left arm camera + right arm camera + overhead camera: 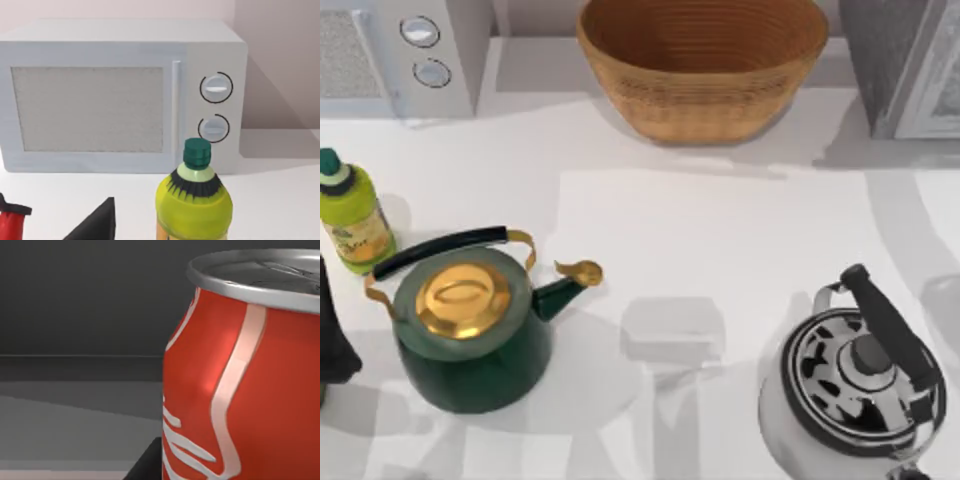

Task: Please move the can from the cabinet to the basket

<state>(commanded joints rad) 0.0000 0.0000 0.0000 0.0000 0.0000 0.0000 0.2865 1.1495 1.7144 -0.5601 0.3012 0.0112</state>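
Right end effector sitting close up against can [240, 385] inside dark grey cabinet [905, 65] interior; fingers out of frame, so grip cannot be told. Can standing upright, not yet lifted out, judging by shelf floor around it. Basket [705, 70] waiting empty at desk's far edge, so transfer remaining. Left end effector [95, 225] idling by bottle [194, 205], facing microwave [120, 95].
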